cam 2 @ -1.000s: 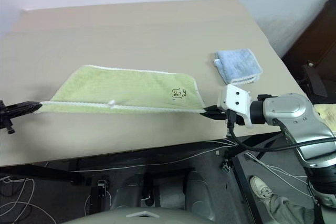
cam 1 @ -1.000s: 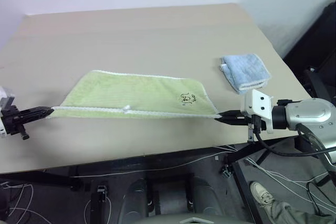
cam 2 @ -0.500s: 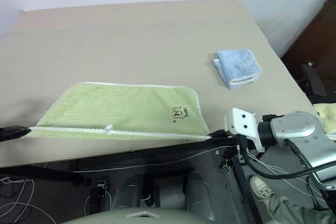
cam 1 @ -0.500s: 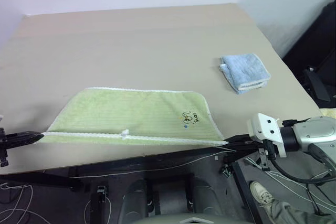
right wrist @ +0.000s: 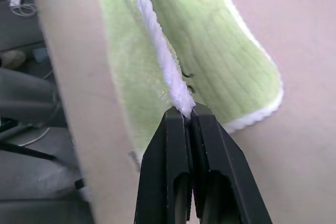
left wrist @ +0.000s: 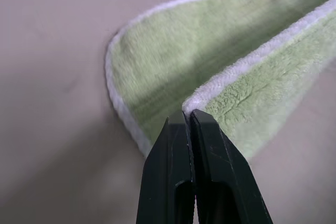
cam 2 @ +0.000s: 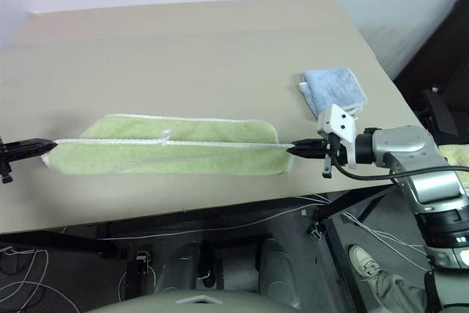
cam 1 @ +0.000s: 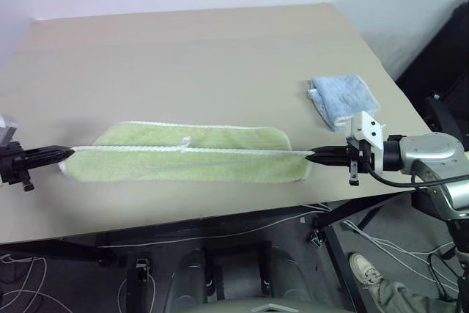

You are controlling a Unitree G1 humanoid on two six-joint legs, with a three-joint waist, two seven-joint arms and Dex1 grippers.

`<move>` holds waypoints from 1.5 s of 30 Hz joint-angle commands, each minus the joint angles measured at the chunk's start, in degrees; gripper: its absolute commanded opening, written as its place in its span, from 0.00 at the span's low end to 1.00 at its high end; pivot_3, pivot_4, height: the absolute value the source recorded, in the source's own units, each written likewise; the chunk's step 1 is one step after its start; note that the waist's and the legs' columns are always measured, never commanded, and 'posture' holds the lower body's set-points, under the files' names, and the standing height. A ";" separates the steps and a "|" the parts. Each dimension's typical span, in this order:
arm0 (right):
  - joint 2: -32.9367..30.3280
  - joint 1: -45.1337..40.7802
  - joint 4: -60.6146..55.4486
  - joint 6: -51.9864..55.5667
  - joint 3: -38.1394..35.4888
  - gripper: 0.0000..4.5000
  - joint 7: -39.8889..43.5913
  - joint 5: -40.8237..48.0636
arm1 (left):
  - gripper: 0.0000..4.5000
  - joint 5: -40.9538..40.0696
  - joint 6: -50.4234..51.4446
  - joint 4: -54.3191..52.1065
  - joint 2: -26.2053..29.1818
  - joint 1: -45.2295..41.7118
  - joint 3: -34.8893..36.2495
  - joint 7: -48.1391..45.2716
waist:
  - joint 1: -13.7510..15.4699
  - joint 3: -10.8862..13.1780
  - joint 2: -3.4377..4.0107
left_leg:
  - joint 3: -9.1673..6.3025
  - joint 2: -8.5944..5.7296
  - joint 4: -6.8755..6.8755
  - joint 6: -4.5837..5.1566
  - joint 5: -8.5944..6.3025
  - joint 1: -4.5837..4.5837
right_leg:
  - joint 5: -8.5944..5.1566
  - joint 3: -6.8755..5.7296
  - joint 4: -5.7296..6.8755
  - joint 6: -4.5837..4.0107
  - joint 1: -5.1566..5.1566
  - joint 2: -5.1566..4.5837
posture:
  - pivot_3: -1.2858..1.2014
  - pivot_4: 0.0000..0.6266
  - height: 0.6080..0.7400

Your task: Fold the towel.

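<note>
A beige table point(cam 1: 205, 49) carries two cloths. One lime-green towel point(cam 1: 183, 163) lies stretched across the near edge, its white-trimmed hem lifted and doubled over. One small folded blue towel point(cam 1: 343, 99) sits at two o'clock from it. The left gripper point(cam 1: 69, 154) pinches the nine o'clock corner tight; the right gripper point(cam 1: 309, 156) pinches the three o'clock corner. The right wrist view alone shows dark stitching point(right wrist: 187, 81) under the fold.

bright even indoor light, soft faint shadows, wrist views slightly soft
</note>
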 commanded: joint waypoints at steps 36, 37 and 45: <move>17.17 -20.33 31.87 -15.38 2.50 0.16 -7.69 -13.16 | 0.30 6.65 -16.66 18.01 -10.12 -15.65 0.24 20.29 | -0.15 0.02 -0.03 | -0.05 0.02 0.93 0.21 -0.07 0.07 | 0.09 -0.03 0.85 0.19 0.22 0.08 | 0.52 0.24 1.00; 17.30 -20.29 31.67 -15.17 2.36 0.22 -7.56 -13.02 | 0.37 6.72 -16.88 17.90 -10.06 -15.34 0.28 20.19 | -0.15 0.02 -0.03 | -0.06 0.02 0.93 0.21 -0.07 0.07 | 0.09 -0.03 0.85 0.20 0.22 0.08 | 0.52 0.24 1.00; 15.79 -19.26 27.24 -10.76 -0.82 0.80 -9.00 -10.97 | 0.97 5.28 -22.53 16.15 -9.37 -13.82 3.84 25.01 | -0.06 0.02 -0.03 | -0.07 0.03 0.93 0.20 -0.08 0.08 | 0.07 -0.03 0.85 0.15 0.23 0.06 | 0.52 0.24 1.00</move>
